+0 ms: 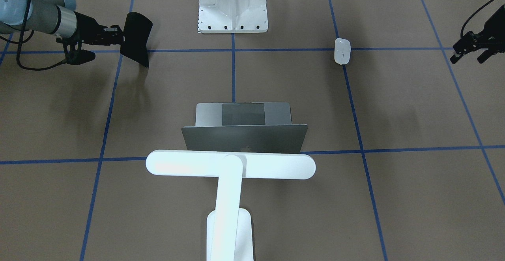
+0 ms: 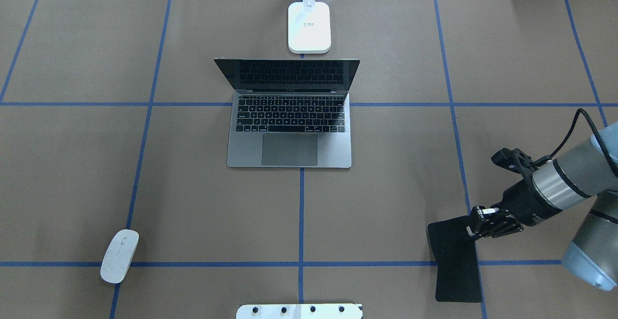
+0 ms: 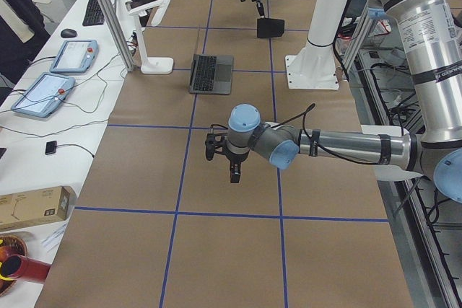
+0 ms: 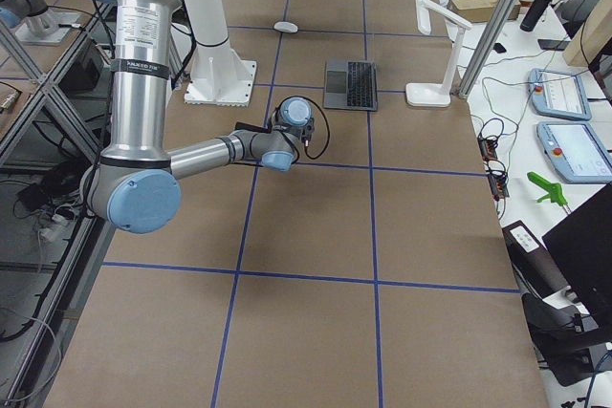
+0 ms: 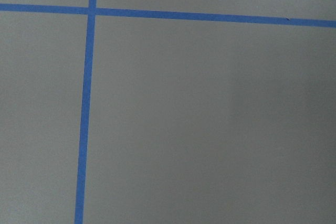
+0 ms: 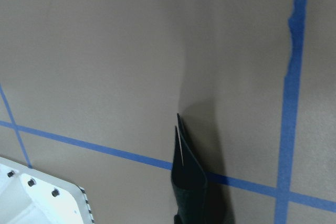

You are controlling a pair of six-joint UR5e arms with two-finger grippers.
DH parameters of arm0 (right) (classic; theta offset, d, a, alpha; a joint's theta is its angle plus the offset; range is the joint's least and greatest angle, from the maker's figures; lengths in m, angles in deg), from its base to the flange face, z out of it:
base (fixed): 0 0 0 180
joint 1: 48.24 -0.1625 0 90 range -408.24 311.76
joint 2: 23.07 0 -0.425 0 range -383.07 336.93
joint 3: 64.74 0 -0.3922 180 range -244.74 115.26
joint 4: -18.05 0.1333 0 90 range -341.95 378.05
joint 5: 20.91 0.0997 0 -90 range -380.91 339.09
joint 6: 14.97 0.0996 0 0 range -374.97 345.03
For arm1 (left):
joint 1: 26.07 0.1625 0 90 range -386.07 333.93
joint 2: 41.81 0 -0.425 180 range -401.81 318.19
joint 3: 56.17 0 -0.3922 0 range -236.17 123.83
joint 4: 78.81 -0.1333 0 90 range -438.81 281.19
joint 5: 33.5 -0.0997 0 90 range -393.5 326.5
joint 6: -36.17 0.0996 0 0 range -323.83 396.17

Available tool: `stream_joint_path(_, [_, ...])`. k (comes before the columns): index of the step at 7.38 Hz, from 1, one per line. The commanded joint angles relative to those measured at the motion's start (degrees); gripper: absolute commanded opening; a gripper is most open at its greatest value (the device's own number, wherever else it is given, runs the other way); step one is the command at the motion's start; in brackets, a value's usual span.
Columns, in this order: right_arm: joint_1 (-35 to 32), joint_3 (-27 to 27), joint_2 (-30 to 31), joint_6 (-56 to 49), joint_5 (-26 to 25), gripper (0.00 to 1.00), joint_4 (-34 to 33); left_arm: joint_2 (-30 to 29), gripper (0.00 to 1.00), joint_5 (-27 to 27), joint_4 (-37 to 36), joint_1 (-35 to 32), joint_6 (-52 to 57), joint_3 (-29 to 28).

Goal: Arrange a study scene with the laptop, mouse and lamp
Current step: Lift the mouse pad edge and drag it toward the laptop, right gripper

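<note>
The laptop (image 2: 289,135) stands open at the table's middle, its grey lid (image 1: 244,138) facing the front camera. Behind it rises the white lamp (image 1: 230,165), its base (image 2: 309,27) near the far edge. The white mouse (image 2: 119,255) lies by itself on the robot's left side, on a blue line crossing (image 1: 342,51). My left gripper (image 1: 468,59) hangs open and holds nothing, out past the mouse; its wrist view shows only table. My right gripper (image 2: 475,227) is shut on one edge of a thin black mat (image 2: 456,266), which hangs tilted over the table (image 1: 136,36).
The white ribbed mounting bracket (image 1: 232,12) is bolted at the robot's edge of the table, between the arms. Blue tape lines grid the brown tabletop (image 2: 386,174). In the side views, a side bench (image 3: 50,91) holds tablets and cables.
</note>
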Motion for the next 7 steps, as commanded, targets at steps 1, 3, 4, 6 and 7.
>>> stream_joint_path(1, [-1.8,0.2,-4.4,0.1,1.3,0.15,-4.0,-0.1,1.00,0.0,0.0,0.0,0.1,0.0])
stream_joint_path(3, [-2.7,0.7,-6.6,0.1,1.4,0.14,-5.7,0.0,1.00,0.0,0.0,0.0,0.1,0.2])
stream_joint_path(4, [-3.5,0.4,-8.1,0.1,1.4,0.14,-8.6,-0.2,1.00,0.0,0.0,-0.1,0.1,0.1])
stream_joint_path(6, [-4.5,0.3,-10.2,0.0,1.3,0.12,-12.2,0.0,1.00,0.0,0.0,-0.1,0.1,0.2])
stream_joint_path(7, [-5.3,0.3,-10.1,0.0,1.3,0.11,-12.4,0.3,1.00,0.0,0.2,-0.1,0.1,0.3])
